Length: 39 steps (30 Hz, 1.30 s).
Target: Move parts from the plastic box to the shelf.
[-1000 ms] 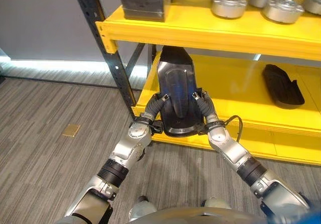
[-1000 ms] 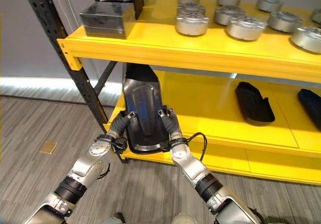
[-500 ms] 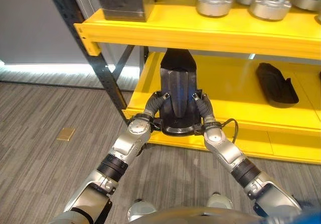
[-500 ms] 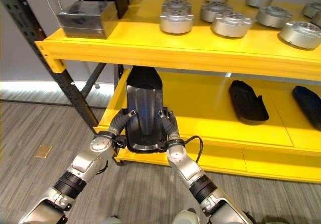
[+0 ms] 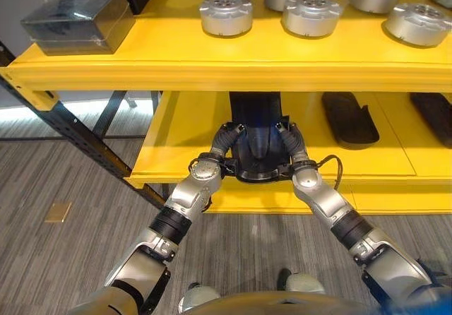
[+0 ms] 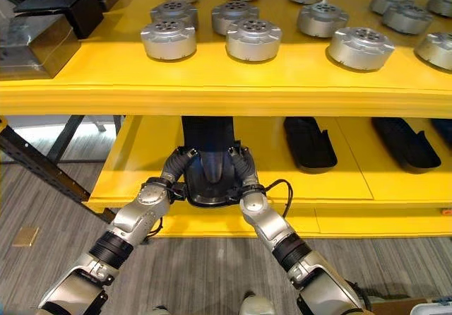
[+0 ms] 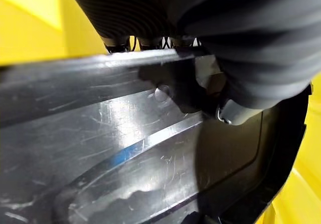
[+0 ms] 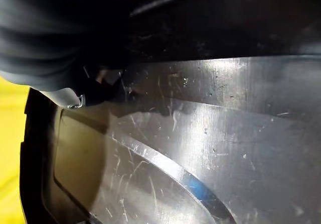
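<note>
the long black moulded plastic part (image 6: 208, 167) lies on the lower yellow shelf board (image 6: 134, 167), near end at the front edge, far end hidden under the upper yellow shelf board (image 6: 212, 89). the left hand (image 6: 176, 165) presses its left flank and the right hand (image 6: 238, 165) its right flank — whether the fingers are curled or straight cannot be told from either eye view or wrist view. open board lies left of the part; to its right, two more black moulded parts (image 6: 309, 143) rest well apart, the farther one cut off. the upper board carries thirteen silver round metal housings (image 6: 168, 38) in view — some cropped — and two dark rectangular boxes (image 5: 78, 22) at its left end.
</note>
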Tool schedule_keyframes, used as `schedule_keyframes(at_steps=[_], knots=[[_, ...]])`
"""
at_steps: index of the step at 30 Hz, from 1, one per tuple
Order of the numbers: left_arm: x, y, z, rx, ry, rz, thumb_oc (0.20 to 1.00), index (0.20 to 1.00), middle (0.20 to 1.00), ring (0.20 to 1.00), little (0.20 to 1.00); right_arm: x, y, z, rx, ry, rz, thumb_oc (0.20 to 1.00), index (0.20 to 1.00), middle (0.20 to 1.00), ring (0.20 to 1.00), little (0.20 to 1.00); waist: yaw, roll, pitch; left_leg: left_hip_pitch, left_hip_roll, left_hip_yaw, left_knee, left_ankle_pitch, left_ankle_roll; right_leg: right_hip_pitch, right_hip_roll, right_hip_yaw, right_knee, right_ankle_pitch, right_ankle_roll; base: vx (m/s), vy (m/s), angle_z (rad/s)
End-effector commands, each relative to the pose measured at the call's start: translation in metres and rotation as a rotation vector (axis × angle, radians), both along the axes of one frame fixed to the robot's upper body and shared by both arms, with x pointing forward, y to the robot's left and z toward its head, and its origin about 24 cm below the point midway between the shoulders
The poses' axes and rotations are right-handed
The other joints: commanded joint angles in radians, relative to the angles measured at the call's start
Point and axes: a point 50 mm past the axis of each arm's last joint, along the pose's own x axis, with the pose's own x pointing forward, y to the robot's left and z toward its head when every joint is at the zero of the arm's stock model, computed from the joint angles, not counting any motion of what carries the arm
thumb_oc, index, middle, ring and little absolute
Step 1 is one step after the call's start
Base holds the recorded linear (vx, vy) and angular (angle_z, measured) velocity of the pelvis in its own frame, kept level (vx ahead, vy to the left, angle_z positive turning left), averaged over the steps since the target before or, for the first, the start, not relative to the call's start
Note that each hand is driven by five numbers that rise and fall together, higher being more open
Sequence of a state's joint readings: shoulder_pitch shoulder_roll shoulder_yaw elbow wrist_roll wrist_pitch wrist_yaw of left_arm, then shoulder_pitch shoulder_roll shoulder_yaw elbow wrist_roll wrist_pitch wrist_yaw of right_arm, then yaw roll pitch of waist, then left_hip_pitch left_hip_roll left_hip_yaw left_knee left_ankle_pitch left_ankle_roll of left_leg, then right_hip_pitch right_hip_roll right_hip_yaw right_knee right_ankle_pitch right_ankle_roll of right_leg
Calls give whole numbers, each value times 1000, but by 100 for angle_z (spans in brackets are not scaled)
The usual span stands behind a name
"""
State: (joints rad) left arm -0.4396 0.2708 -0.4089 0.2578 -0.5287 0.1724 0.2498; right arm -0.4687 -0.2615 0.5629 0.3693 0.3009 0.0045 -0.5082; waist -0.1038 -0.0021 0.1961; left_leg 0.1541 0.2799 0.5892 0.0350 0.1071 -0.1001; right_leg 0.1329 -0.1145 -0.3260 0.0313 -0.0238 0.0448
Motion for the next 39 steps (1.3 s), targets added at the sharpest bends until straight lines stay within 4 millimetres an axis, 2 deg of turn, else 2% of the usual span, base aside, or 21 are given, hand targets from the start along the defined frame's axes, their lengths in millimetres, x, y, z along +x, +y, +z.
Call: schedule_keyframes(at_steps=[1, 4, 5, 7, 11, 15, 16, 17, 20, 21, 24, 31, 39], knots=[[-9, -31, 37, -114, -193, -153, 200, 200, 200, 200, 200, 21, -13, 31, 68, -90, -82, 200, 200, 200, 200, 200, 36, 5, -37, -69, 13, -39, 113, -104, -3, 4, -44, -58, -51, -6, 41, 0, 0, -4], [-9, -31, 37, -114, -193, -153, 200, 200, 200, 200, 200, 21, -13, 31, 68, -90, -82, 200, 200, 200, 200, 200, 36, 5, -37, -69, 13, -39, 113, -104, -3, 4, -44, -58, -51, -6, 41, 79, -24, 0], [-6, -33, 33, -99, -165, -156, 200, 200, 200, 200, 200, 27, -18, 29, 44, -64, -87, 200, 200, 200, 200, 200, 31, 1, -51, -52, 15, -36, 102, -118, -10, 7, -40, -59, -54, -11, 40, 358, -109, 2], [-2, -33, 33, -95, -153, -142, 200, 200, 200, 200, 200, 36, -16, 38, 12, -74, -84, 200, 200, 200, 200, 200, 35, -1, -45, -44, 29, -27, 114, -122, -15, 2, -35, -62, -45, -15, 35, 409, -135, 1], [5, -32, 38, -81, -155, -128, 200, 200, 200, 200, 200, 46, -12, 52, 1, -91, -80, 200, 200, 200, 200, 200, 36, 6, -32, -61, 58, -28, 145, -95, -30, -14, -27, -63, -21, -25, 25, 159, -49, -8], [25, -30, 56, -64, -195, -95, 200, 200, 200, 200, 200, 67, -5, 92, -25, -159, -76, 200, 200, 200, 200, 200, 33, 22, 14, -118, 95, -35, 187, -66, -49, -92, -22, -58, 38, -50, 16, -1, -15, -6], [27, -30, 59, -61, -201, -92, 200, 200, 200, 200, 200, 69, -4, 96, -33, -173, -75, 200, 200, 200, 200, 200, 33, 23, 21, -126, 97, -37, 191, -64, -51, -101, -21, -57, 44, -52, 15, -200, -17, -4], [39, -30, 75, -67, -233, -77, 200, 200, 200, 200, 200, 78, -4, 121, -49, -231, -75, 200, 200, 200, 200, 200, 31, 30, 58, -166, 105, -41, 202, -61, -57, -154, -21, -51, 67, -65, 16, -242, -9, -2], [53, -31, 101, -54, -307, -66, 200, 200, 200, 200, 200, 88, -1, 153, -29, -295, -79, 200, 200, 200, 200, 200, 29, 37, 109, -224, 106, -50, 206, -59, -61, -232, -20, -45, 98, -79, 19, -326, -8, -1], [59, -34, 115, -57, -339, -76, 200, 200, 200, 200, 200, 92, -3, 170, -32, -345, -92, 200, 200, 200, 200, 200, 31, 40, 140, -258, 106, -54, 208, -60, -63, -277, -22, -49, 116, -84, 20, -344, -39, -4], [63, -39, 128, -103, -342, -65, 200, 200, 200, 200, 200, 95, -5, 188, -35, -380, -95, 200, 200, 200, 200, 200, 35, 43, 178, -302, 111, -62, 216, -51, -70, -330, -25, -55, 143, -88, 21, -179, -44, 5], [68, -40, 111, -53, -276, 4, 200, 200, 200, 200, 200, 95, -1, 197, -24, -396, -111, 200, 200, 200, 200, 200, 32, 20, 249, -408, 153, -90, 292, -33, -91, -439, -28, -44, 225, -101, 10, -18, -85, 6], [70, -38, 109, -30, -267, 5, 200, 200, 200, 200, 200, 93, 2, 201, -52, -414, -145, 200, 200, 200, 200, 200, 21, 11, 289, -453, 174, -98, 334, -32, -99, -503, -26, -35, 281, -112, 4, 39, -44, 1]])
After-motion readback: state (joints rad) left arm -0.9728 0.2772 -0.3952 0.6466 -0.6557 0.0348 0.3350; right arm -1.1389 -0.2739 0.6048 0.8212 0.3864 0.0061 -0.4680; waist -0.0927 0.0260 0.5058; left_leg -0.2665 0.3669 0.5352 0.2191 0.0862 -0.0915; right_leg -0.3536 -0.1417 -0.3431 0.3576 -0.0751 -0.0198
